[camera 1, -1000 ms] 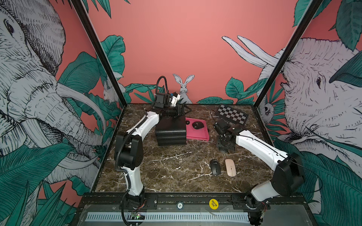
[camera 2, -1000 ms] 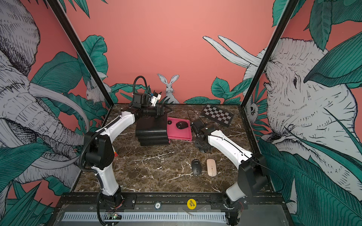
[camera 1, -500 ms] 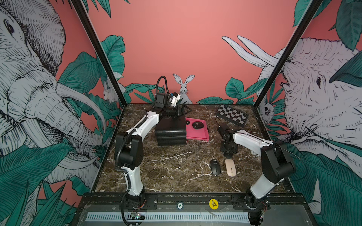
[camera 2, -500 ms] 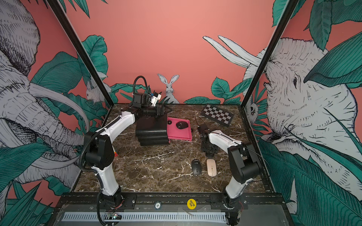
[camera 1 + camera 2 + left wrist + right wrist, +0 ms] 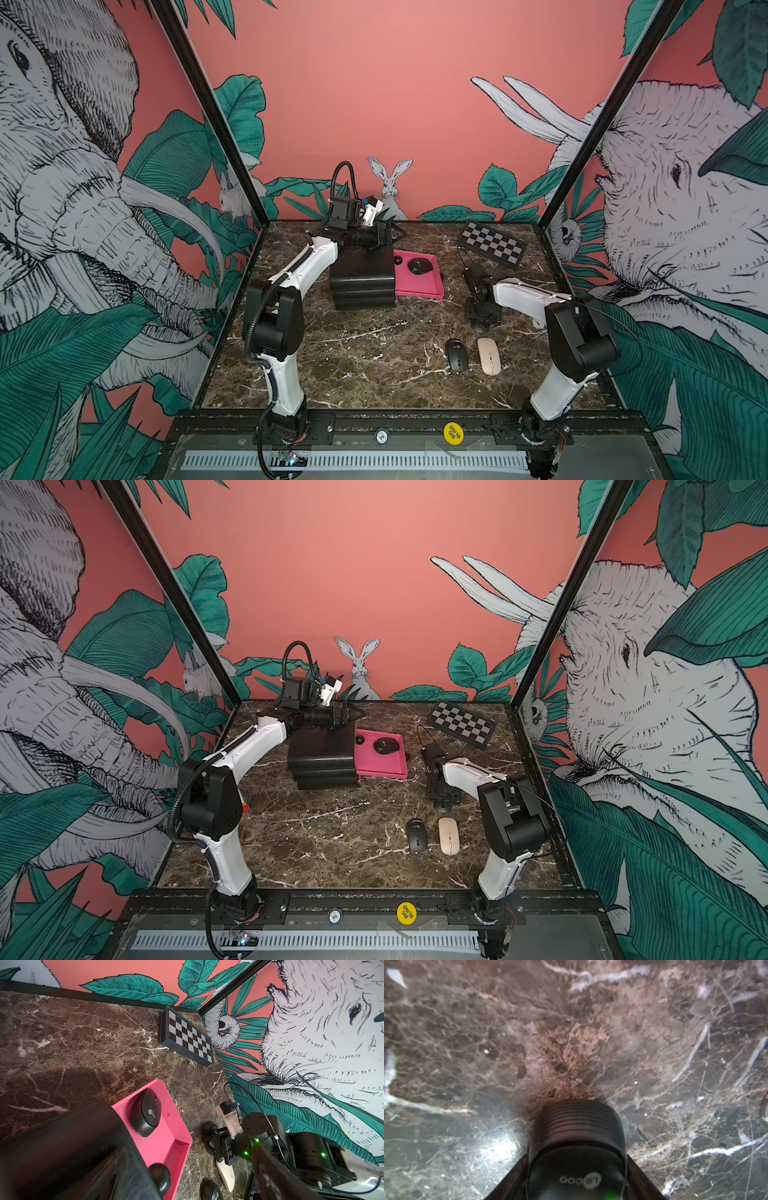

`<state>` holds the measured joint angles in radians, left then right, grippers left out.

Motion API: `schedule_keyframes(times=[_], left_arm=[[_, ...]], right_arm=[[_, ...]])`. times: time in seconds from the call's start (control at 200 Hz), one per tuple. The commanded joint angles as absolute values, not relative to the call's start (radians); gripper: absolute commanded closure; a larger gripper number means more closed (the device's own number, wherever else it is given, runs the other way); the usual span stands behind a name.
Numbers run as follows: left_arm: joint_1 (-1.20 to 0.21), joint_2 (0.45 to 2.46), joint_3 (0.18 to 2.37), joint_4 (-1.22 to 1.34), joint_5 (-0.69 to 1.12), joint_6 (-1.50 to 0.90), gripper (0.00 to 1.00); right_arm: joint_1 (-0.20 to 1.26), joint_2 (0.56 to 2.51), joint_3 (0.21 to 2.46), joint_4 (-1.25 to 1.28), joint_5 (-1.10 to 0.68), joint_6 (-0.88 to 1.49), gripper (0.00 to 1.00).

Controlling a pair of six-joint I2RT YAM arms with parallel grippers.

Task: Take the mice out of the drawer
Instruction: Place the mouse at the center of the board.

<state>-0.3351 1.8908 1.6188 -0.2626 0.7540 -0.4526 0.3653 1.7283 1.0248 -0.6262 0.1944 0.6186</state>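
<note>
At the back left of the brown marble-patterned tabletop (image 5: 353, 365), my left gripper (image 5: 380, 237) hangs at the top rear of the black plastic drawer cabinet (image 5: 361, 282). Its fingers are only a dark blur in the wrist view, so I cannot tell how wide they stand. Just right of the cabinet, the pink plastic drawer (image 5: 419, 293) is pulled out, and one black oval mouse with ribbed flanks (image 5: 145, 1113) lies in it. A glossy black rounded shape (image 5: 160, 1176) sits half under the cabinet edge, perhaps another mouse, though I can't be sure. Further right, out on the tabletop, a black mouse with a scroll wheel (image 5: 456, 355) and a slim pale cream mouse (image 5: 488, 356) lie side by side with a slim gap between them. Just behind them, my right gripper (image 5: 481, 319) points straight down with a third black mouse (image 5: 577, 1147) between its fingers, down at the marble. Whether the pads press it or stand just clear I cannot tell. A black-and-white checkerboard box (image 5: 492, 248) lies at the back right. I judge these mice light, rigid and hard-shelled, with slick domed backs. I would take the next one across its narrow waist on the ribbed sides, clear of the buttons and wheel.
</note>
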Motion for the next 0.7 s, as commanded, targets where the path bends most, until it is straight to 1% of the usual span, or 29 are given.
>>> schedule_keyframes(times=[0.0,0.18,0.29,0.335,0.495,0.565,0.63,0.695], left_arm=[[-0.335,1.937,1.588,-0.410,0.697,-0.469,0.04],[-0.335,1.937,1.591,-0.403,0.703,-0.476,0.04],[-0.335,1.932,1.591,-0.408,0.700,-0.475,0.04],[-0.336,1.929,1.591,-0.413,0.698,-0.470,0.04],[-0.334,1.920,1.588,-0.428,0.685,-0.456,0.04],[-0.335,1.918,1.586,-0.428,0.682,-0.455,0.04],[-0.334,1.919,1.588,-0.425,0.682,-0.454,0.04],[-0.335,1.922,1.591,-0.425,0.683,-0.453,0.04]], right_arm=[[0.361,1.709,1.005,-0.632,0.201,0.606,0.24],[0.361,1.632,1.048,-0.664,0.227,0.645,0.14],[0.362,1.610,1.147,-0.706,0.216,0.693,0.12],[0.364,1.571,1.190,-0.714,0.192,0.727,0.10],[0.392,1.593,1.340,-0.681,0.109,0.883,0.09],[0.414,1.653,1.397,-0.647,0.075,0.946,0.09],[0.428,1.695,1.430,-0.591,0.027,1.011,0.10],[0.440,1.736,1.445,-0.512,-0.010,1.073,0.13]])
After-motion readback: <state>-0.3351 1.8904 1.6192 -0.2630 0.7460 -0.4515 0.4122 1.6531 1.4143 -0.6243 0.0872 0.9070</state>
